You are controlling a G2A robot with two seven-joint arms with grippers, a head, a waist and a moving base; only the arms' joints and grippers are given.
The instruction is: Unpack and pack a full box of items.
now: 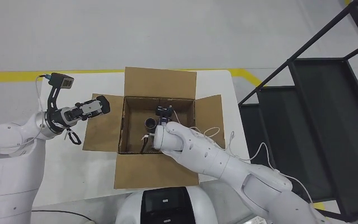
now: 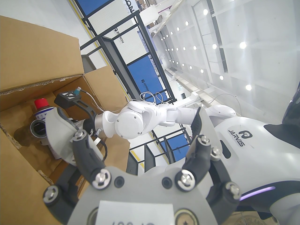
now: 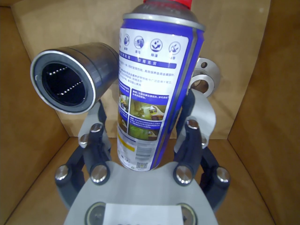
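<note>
- Box [image 1: 160, 82] sits open on the desk [image 1: 215, 84], all four flaps spread.
- Right gripper [image 3: 145, 99] reaches inside, pinching a red-capped can [image 3: 152, 71].
- A steel bearing [image 3: 68, 80] and a flange [image 3: 206, 76] lie in the box beside the can.
- Left gripper [image 1: 104, 104], fingers spread, hovers by the box's left flap.

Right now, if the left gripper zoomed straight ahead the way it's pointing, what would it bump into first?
Probably the right arm's white wrist, centred between the left gripper's open fingers and above the cardboard box. Depth is unclear, so it might clip the box's near wall first.
</note>
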